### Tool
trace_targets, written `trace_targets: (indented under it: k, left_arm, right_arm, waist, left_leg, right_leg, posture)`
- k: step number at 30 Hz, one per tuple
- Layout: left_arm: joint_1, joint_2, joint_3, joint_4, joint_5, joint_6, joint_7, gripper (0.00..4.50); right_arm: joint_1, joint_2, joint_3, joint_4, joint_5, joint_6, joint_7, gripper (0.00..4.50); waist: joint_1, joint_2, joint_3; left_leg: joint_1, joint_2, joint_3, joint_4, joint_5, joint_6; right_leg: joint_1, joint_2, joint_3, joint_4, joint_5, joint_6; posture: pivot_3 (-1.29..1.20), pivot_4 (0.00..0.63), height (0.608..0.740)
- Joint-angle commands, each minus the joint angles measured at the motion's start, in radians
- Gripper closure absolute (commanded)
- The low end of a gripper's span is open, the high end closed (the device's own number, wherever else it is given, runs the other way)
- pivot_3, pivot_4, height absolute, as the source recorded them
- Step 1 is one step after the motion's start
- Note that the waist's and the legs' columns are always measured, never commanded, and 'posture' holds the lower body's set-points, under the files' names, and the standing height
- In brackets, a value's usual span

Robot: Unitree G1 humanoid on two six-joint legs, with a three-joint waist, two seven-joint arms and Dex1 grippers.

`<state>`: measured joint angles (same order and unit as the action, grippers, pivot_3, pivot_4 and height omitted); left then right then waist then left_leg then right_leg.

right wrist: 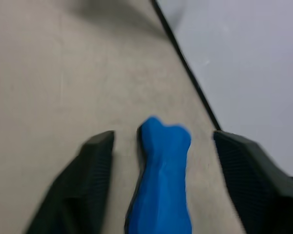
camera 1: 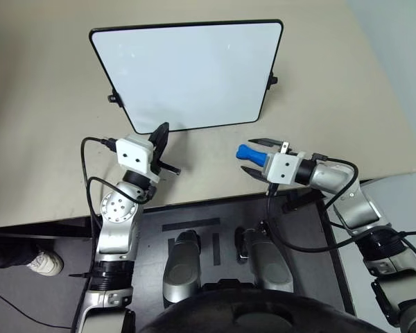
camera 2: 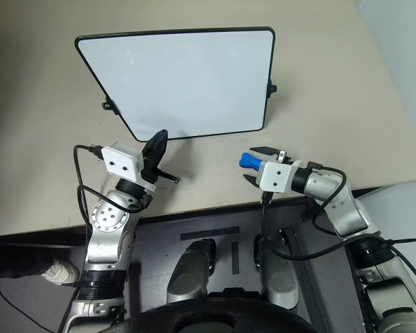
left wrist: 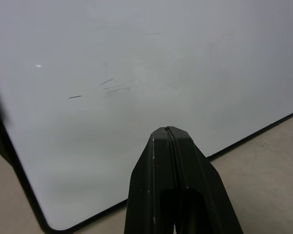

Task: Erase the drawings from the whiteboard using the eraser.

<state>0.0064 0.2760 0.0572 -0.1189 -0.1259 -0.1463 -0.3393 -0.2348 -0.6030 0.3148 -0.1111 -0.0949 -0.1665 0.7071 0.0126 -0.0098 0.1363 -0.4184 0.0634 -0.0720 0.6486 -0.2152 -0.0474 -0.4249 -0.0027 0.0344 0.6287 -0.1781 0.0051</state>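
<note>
Whiteboard (camera 1: 194, 73) at 12 o'clock looks mostly wiped, faint strokes (left wrist: 112, 87) left; my right end effector (right wrist: 161, 144) gapes around the eraser (right wrist: 161, 180), left end effector (left wrist: 170, 146) pinched together.

Head pair overhead; wrist cams near whiteboard (camera 1: 194, 73).

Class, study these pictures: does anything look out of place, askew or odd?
Yes. The whiteboard lies skewed on the table, and faint dark strokes remain on its surface. The blue eraser sits between the open right gripper's fingers, apparently ungripped.
</note>
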Motion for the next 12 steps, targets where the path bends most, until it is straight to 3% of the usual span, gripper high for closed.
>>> trace_targets:
  k: [1, 7, 12]
  left_arm:
    - [-0.010, 0.007, 0.012, -0.060, -0.009, 0.015, 0.004, 4.50]
    - [0.003, 0.014, 0.023, -0.077, -0.020, 0.041, -0.008, 4.50]
    - [-0.051, 0.021, 0.007, -0.049, -0.027, 0.057, -0.034, 4.50]
  right_arm:
    - [-0.001, 0.008, -0.096, -0.065, 0.100, 0.031, 0.006, 0.43]
    - [0.038, 0.020, -0.168, -0.107, 0.198, 0.108, 0.012, 0.43]
    - [0.084, 0.025, -0.184, -0.153, 0.192, 0.137, -0.011, 0.43]
  waist:
    - [0.002, 0.000, 0.000]
    - [0.003, 0.000, 0.000]
    - [0.004, 0.000, 0.000]
  left_leg:
    - [0.000, 0.000, 0.000, 0.000, 0.000, 0.000]
    - [-0.001, -0.001, 0.000, 0.000, 0.000, 0.000]
    - [0.000, 0.000, 0.000, 0.000, 0.000, 0.000]
  right_leg:
    - [0.000, 0.000, 0.000, 0.000, 0.000, 0.000]
    - [0.000, 0.000, 0.000, 0.000, 0.000, 0.001]
    - [0.000, 0.001, 0.000, 0.000, 0.000, 0.000]
  posture:
    - [0.00, 0.150, 0.740]
    - [0.00, 0.150, 0.740]
    - [0.00, 0.150, 0.740]
